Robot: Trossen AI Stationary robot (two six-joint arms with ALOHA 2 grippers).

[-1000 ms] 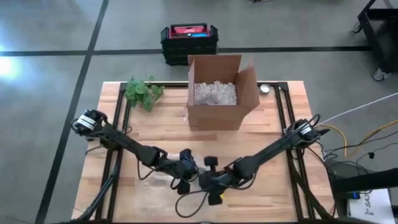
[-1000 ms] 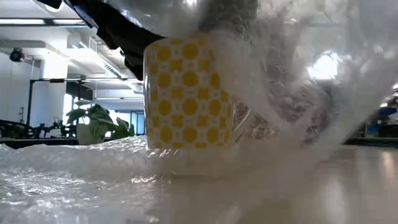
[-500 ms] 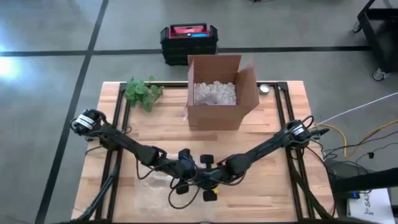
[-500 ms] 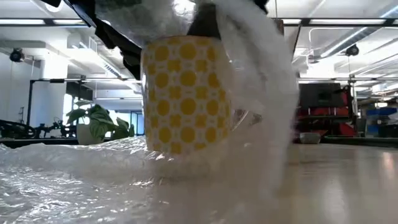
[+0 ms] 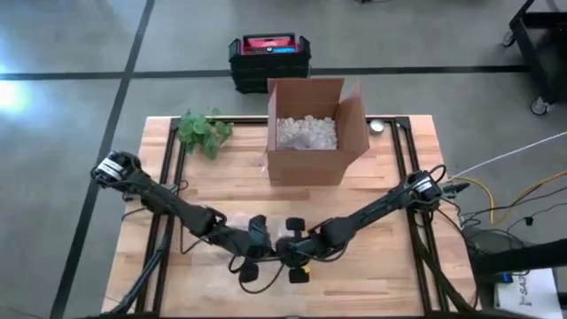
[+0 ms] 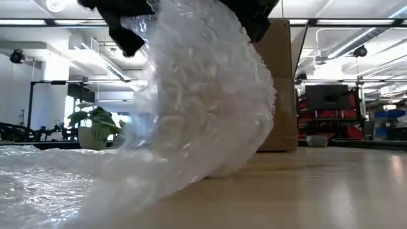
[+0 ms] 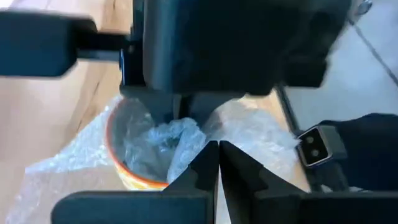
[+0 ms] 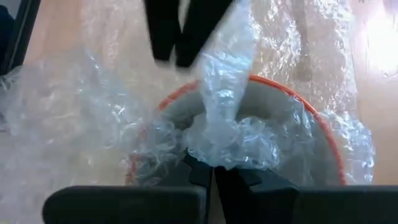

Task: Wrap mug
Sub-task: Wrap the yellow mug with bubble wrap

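Meeting over the mug (image 8: 261,124) near the table's (image 5: 390,266) front edge, both grippers pinched bubble wrap (image 6: 203,114). The left gripper (image 7: 217,155) and right gripper (image 8: 211,171) each stood clenched on a tuft at the rim, apparently to tuck it inside so the covering stayed on.

The mug (image 8: 249,124) sits on the counter (image 5: 399,257) inside bubble wrap (image 6: 197,108). A box (image 5: 306,133) stands behind it. A plant (image 5: 204,131) lies left of the box.
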